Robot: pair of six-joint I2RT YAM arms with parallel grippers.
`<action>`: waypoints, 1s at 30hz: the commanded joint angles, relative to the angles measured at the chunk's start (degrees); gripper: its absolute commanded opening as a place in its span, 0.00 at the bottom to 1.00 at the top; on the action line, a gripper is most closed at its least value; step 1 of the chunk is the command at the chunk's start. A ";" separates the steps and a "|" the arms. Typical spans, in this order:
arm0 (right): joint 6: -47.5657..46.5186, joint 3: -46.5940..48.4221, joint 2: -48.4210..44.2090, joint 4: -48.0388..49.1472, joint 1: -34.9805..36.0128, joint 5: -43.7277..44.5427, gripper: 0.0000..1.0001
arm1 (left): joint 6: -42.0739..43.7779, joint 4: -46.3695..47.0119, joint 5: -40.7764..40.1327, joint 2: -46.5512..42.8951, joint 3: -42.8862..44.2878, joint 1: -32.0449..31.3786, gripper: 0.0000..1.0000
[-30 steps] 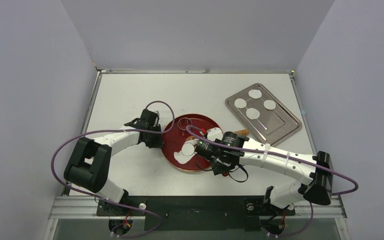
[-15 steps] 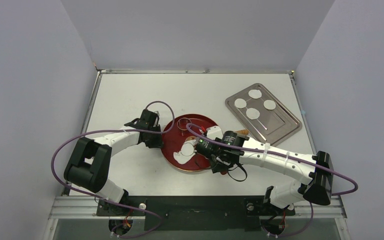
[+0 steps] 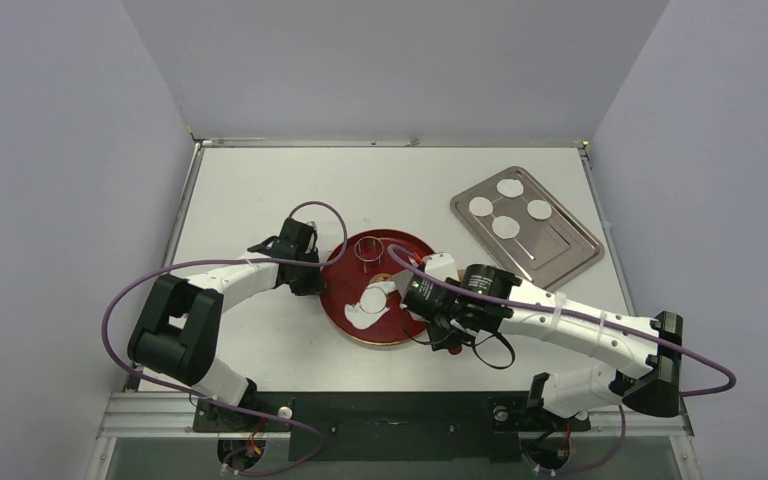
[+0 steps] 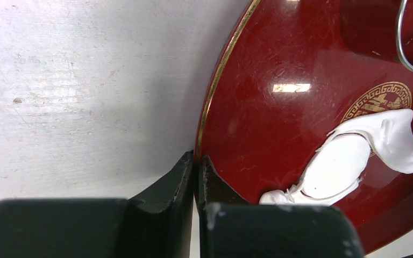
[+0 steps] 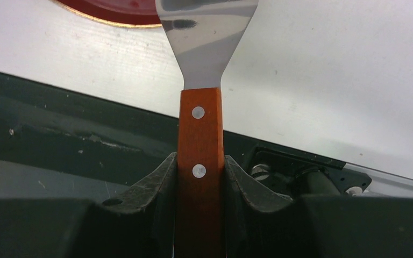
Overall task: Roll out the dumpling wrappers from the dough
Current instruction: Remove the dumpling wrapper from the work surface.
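Red plate (image 4: 279, 134) gripped by left tool (image 4: 195, 161), spatula (image 5: 199, 134) by right tool (image 5: 200, 172).

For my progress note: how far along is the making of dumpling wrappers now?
Done: four round white dough discs lie on the rectangular metal tray. In hand: the left gripper pinches the rim of the round red plate; the right gripper holds a wooden-handled metal spatula. Left: a fifth disc, apparently cut, sits in the ragged white dough sheet on the plate, not yet on the tray.
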 commanded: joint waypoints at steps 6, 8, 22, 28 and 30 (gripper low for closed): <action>5.66 -2.69 -2.00 -1.10 4.75 -5.80 0.00 | 0.49 -0.68 -0.87 -1.28 0.07 0.26 0.00; 5.97 -3.25 -1.85 -1.09 5.09 -5.36 0.00 | 0.36 -0.63 -0.83 -1.29 -0.01 0.28 0.00; 4.48 -3.50 2.47 0.65 4.61 0.01 0.00 | 0.76 -0.55 -0.51 -1.88 -0.09 0.28 0.00; 3.33 -3.14 4.52 1.36 3.49 1.02 0.00 | 0.71 -0.54 -0.48 -2.24 -0.21 0.28 0.00; 3.05 -3.29 5.00 1.57 3.13 1.73 0.00 | 0.68 -0.54 -0.48 -2.39 -0.29 0.29 0.00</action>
